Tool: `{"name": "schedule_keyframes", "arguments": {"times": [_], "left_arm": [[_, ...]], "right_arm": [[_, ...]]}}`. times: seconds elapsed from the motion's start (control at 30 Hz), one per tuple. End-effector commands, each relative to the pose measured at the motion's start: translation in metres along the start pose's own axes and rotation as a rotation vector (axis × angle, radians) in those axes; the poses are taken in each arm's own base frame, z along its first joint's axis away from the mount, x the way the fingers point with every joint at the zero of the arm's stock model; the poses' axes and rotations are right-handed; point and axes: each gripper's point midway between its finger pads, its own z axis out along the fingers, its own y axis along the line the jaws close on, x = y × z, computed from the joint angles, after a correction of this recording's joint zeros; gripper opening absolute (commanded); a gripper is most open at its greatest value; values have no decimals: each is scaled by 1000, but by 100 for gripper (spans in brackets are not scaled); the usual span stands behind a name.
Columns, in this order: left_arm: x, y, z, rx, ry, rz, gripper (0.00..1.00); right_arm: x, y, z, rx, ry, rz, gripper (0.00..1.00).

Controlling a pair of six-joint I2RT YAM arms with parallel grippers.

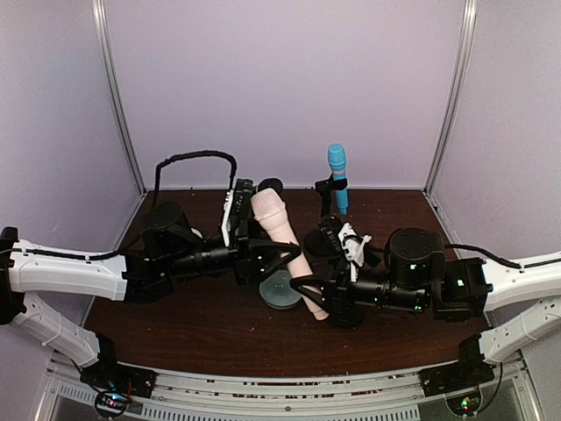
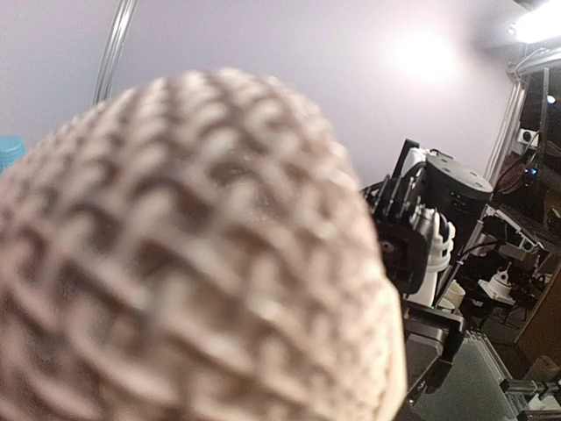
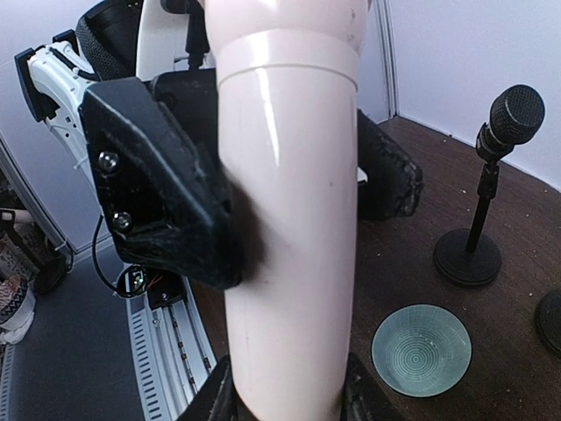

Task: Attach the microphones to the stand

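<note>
well, the pink microphone (image 1: 279,224) was up above the table (image 1: 202,316), leaning. the left gripper (image 1: 279,253) was closing around it near the head and the right gripper (image 1: 317,296) squeezed its bottom end, likely so it would not wobble or slip.

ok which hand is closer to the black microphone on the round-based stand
Left. The left hand is closing around the pale pink plastic microphone mid-body, close by the black microphone; the right hand holds the pink one's lower end, farther toward the near edge.
</note>
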Motion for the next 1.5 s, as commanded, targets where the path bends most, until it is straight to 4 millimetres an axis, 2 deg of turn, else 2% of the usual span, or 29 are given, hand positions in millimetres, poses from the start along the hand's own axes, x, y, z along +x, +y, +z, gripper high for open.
{"name": "schedule_keyframes", "arguments": {"times": [0.0,0.1,0.17,0.2,0.3,0.4,0.5,0.53,0.63,0.73,0.87,0.97,1.13,1.47], "left_arm": [[-25,-8,6,34,-75,10,47],[-23,-8,7,43,-70,3,32],[-22,-6,6,45,-69,2,23],[-22,-5,5,45,-67,1,20],[-20,-1,1,45,-57,-4,11],[-15,4,-5,53,-21,-4,8],[1,7,-13,55,70,27,6],[14,10,-15,41,137,42,5],[38,15,-22,18,270,93,4],[55,15,-28,23,359,134,4],[67,9,-33,48,437,156,5],[67,18,-33,-23,450,174,5],[62,40,-35,-172,424,194,8],[54,46,-34,-216,384,194,7]], "right_arm": [[-16,-4,-1,35,-59,6,7],[-15,-4,1,38,-54,6,12],[-13,-2,2,32,-40,0,20],[-11,-2,2,28,-29,-7,25],[-8,0,1,19,12,-33,51],[-5,-1,-6,26,63,-79,69],[-8,-6,-20,40,96,-129,76],[-11,-8,-25,45,100,-136,78],[-25,-18,-36,69,72,-119,81],[-36,-23,-37,74,51,-115,81],[-43,-10,-25,3,65,-139,81],[-44,-2,-8,-24,96,-106,81],[-46,-10,17,42,108,-7,82],[-47,-12,52,73,95,91,78]]}}
